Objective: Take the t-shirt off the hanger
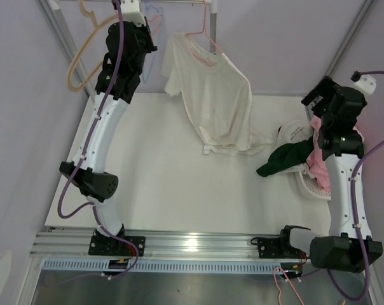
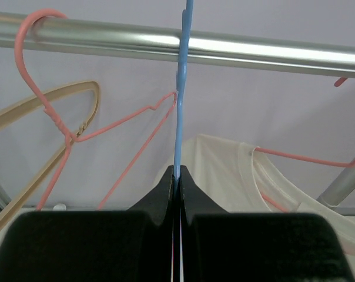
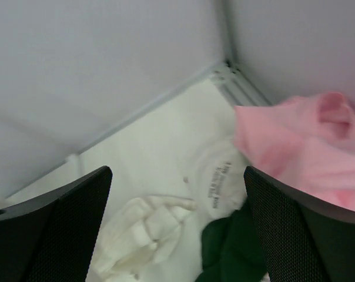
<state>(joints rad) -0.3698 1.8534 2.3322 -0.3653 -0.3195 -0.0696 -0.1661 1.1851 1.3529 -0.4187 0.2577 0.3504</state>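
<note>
The cream t-shirt [image 1: 214,95] hangs on a pink wire hanger [image 1: 208,37] from the metal rail at the back, and its hem rests on the table. In the left wrist view the t-shirt [image 2: 224,176] is beyond my fingers to the right, with the pink hanger [image 2: 301,157] in its neck. My left gripper [image 1: 133,11] is raised to the rail [image 2: 224,50], left of the shirt. It [image 2: 178,171] is shut on a thin blue hanger [image 2: 180,117] that hangs on the rail. My right gripper [image 1: 314,98] is open and empty above the clothes pile, right of the shirt [image 3: 145,235].
An empty pink wire hanger [image 2: 48,111] and a beige hanger [image 2: 45,108] hang left of the blue one. A pile of green [image 1: 284,159], pink [image 1: 316,159] and white [image 1: 294,132] clothes lies at the table's right, below my right gripper [image 3: 177,194].
</note>
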